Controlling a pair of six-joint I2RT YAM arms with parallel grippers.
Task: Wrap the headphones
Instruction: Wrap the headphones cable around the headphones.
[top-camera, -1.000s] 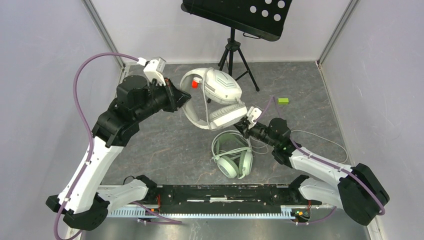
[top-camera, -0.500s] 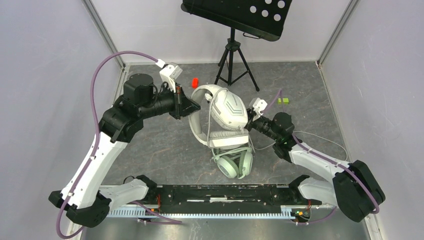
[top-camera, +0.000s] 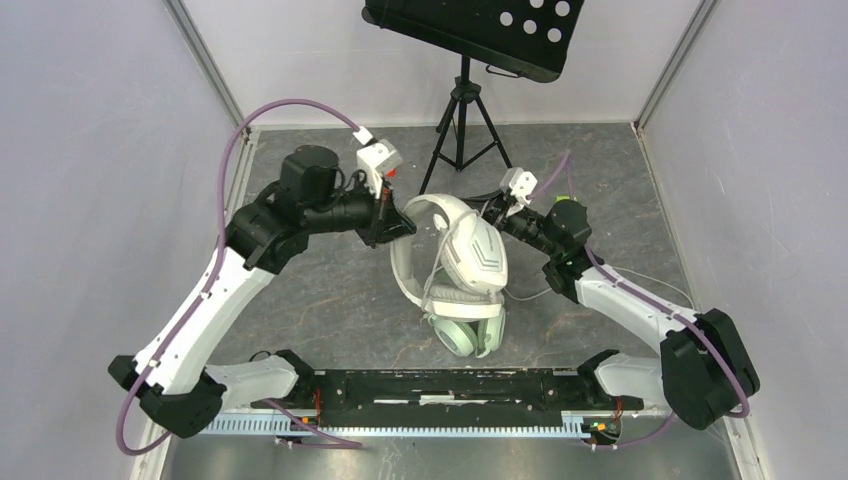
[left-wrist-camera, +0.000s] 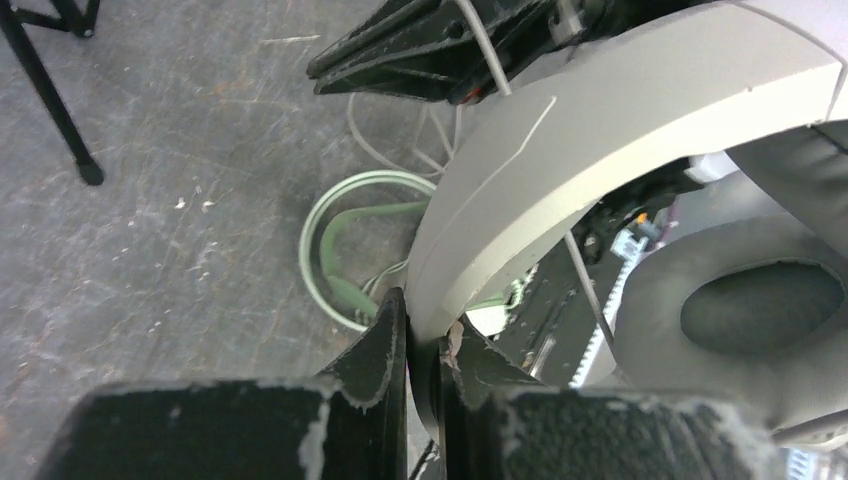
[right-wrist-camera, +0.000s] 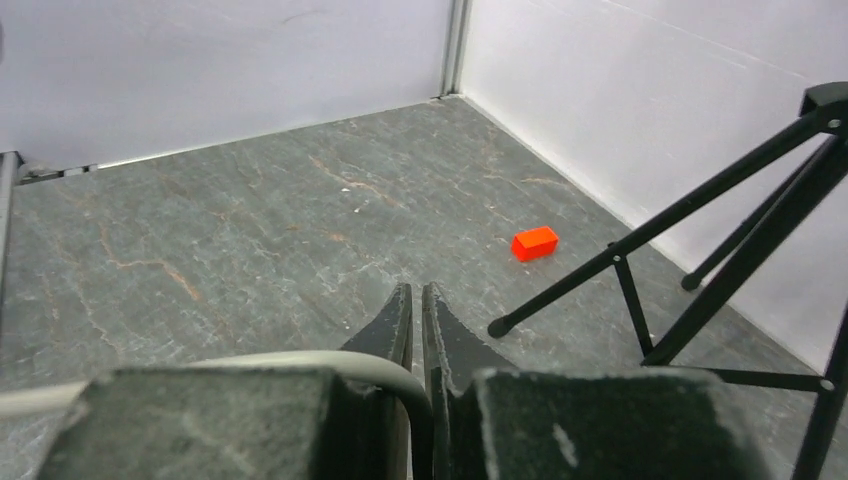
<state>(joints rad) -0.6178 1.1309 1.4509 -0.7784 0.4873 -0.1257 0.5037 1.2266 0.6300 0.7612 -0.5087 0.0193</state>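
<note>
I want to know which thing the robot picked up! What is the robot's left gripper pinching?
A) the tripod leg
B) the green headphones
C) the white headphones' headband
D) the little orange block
C: in the left wrist view the left gripper is clamped on the edge of the white-grey headset at its headband, while the mint-green headset lies on the table below.
</note>
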